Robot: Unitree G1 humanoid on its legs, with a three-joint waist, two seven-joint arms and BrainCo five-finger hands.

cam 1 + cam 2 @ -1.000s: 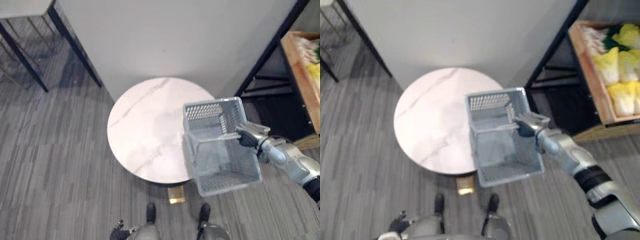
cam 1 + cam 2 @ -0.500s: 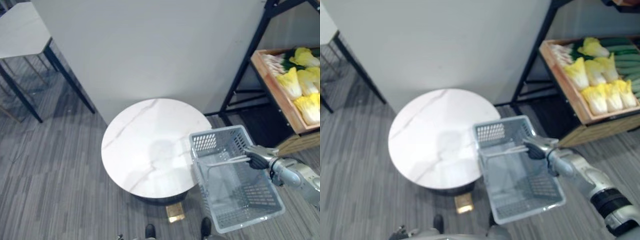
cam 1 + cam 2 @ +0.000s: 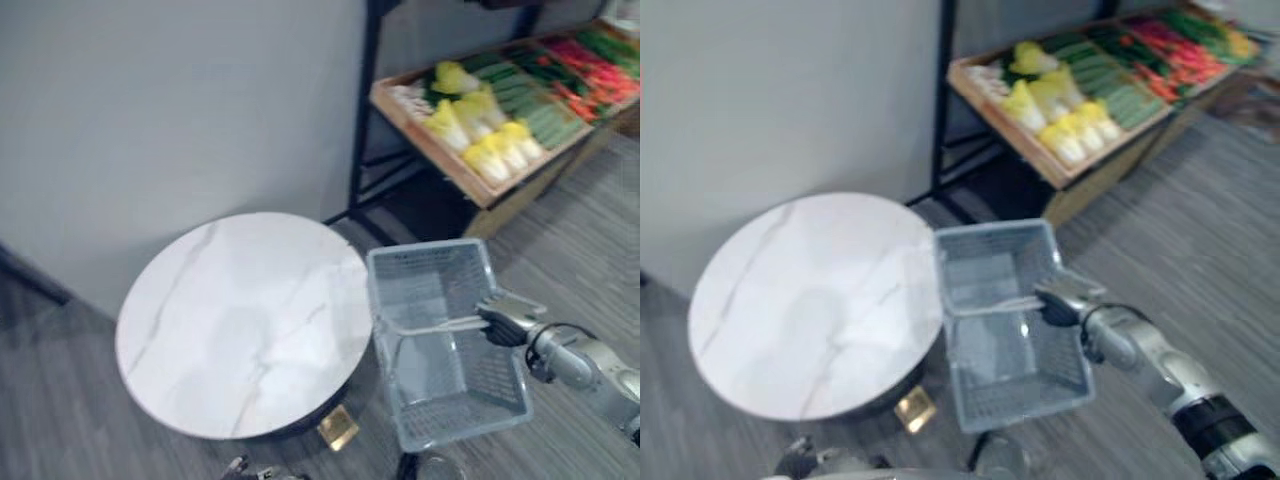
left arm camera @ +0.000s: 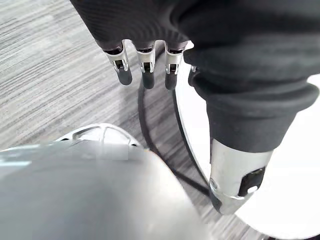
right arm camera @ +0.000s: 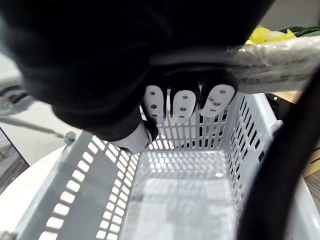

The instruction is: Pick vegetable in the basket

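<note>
The right robot hand [image 3: 505, 322] has its fingers curled round the thin grey handle [image 3: 430, 326] of the grey perforated plastic basket [image 3: 455, 415]. The basket hangs empty just beside the round white marble-topped bench [image 3: 240, 320]. The vegetables are well apart from it. Pale yellow-green cabbages [image 3: 480, 150] and dark green cucumbers [image 3: 535, 110] lie in the slanted wooden crate [image 3: 525, 175] on the black-framed shelf [image 3: 362, 100] beyond. The left robot hand [image 4: 145, 70] hangs over the grey wood-grain floor [image 4: 50, 75], fingers straight, holding nothing. This looks like the carry-over. To do it well, bring the basket level and close under the crate's low edge, mind the bench rim, and let the free left robot hand reach for a cabbage.
</note>
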